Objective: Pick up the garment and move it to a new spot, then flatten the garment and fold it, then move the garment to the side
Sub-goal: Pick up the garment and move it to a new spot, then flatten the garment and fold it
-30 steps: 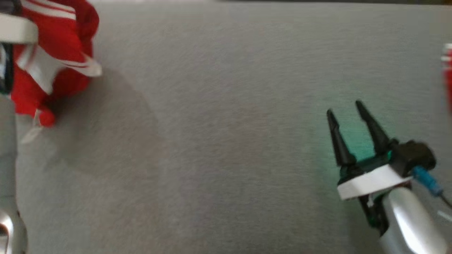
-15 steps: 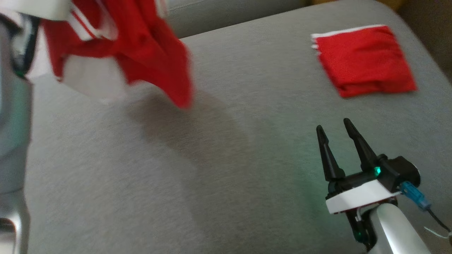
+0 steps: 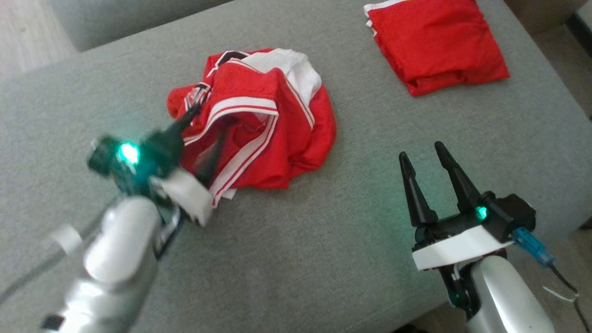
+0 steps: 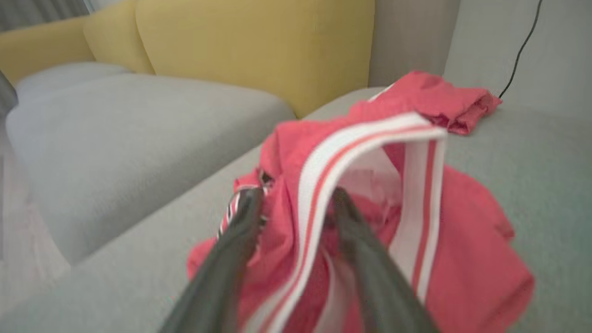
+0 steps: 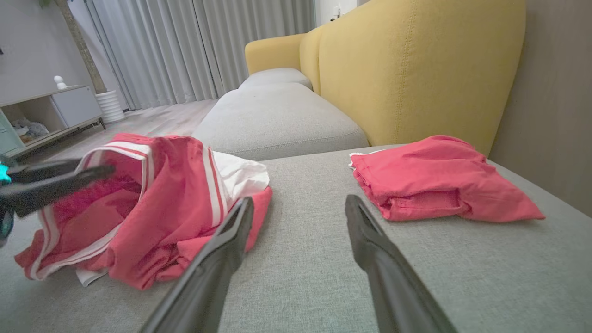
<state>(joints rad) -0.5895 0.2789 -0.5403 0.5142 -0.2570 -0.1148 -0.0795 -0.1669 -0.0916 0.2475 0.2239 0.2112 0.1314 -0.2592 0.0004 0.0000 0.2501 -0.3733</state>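
Observation:
The garment (image 3: 263, 115), red with white stripes and a white panel, lies crumpled in a heap on the grey cushion (image 3: 323, 240). My left gripper (image 3: 210, 121) is at the heap's left edge, blurred, its fingers spread. In the left wrist view a striped band of the garment (image 4: 416, 222) arches between the open left gripper (image 4: 296, 200) fingers. My right gripper (image 3: 421, 150) hovers open and empty over bare cushion, to the right of the heap. The right wrist view shows the garment (image 5: 171, 208) left of the right gripper (image 5: 298, 203).
A second red garment (image 3: 434, 44), folded, lies at the cushion's far right corner (image 5: 439, 180). A yellow sofa back (image 5: 416, 69) rises behind it. Another grey seat (image 5: 277, 115) adjoins on the far side. The cushion's near right edge drops to the floor (image 3: 559, 259).
The head camera has shifted. The garment, held up in the air by my left gripper, now lies on the cushion and that gripper has opened. The right gripper stays open.

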